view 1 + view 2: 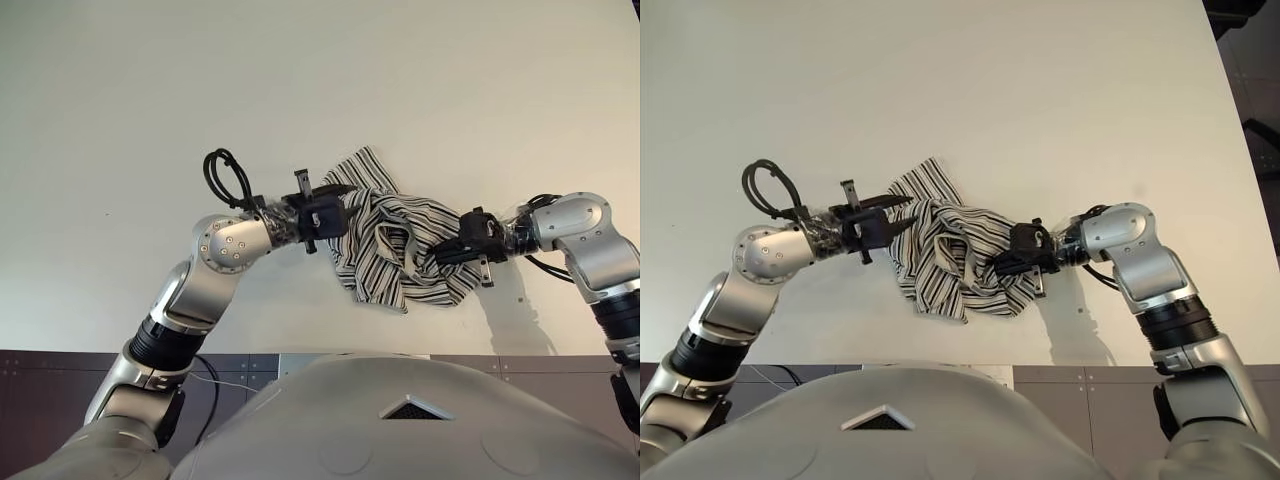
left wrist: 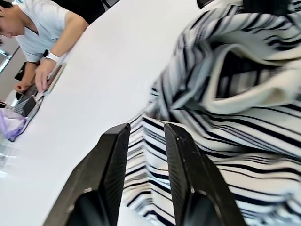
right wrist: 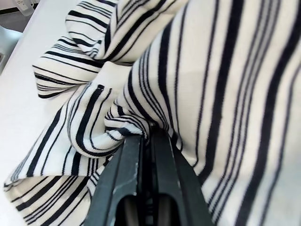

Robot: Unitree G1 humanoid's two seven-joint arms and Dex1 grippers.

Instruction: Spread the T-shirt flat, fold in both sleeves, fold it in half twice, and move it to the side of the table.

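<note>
Spreading step: the T-shirt (image 1: 952,252) lies bunched mid-frame. Right gripper (image 1: 996,269) pinches its fabric; left gripper (image 1: 897,214), fingers apart at its left edge, should grip next, then pull outward.

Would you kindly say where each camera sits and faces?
Left eye view: on the head, looking forward and down at the table and T-shirt; left arm, right arm show.
Right eye view: beside it, same scene and arms.
Left wrist view: on the left wrist, looking along the open left gripper at the T-shirt.
Right wrist view: on the right wrist, looking along the right gripper, shut on the T-shirt.
Shared: all show the T-shirt.
</note>
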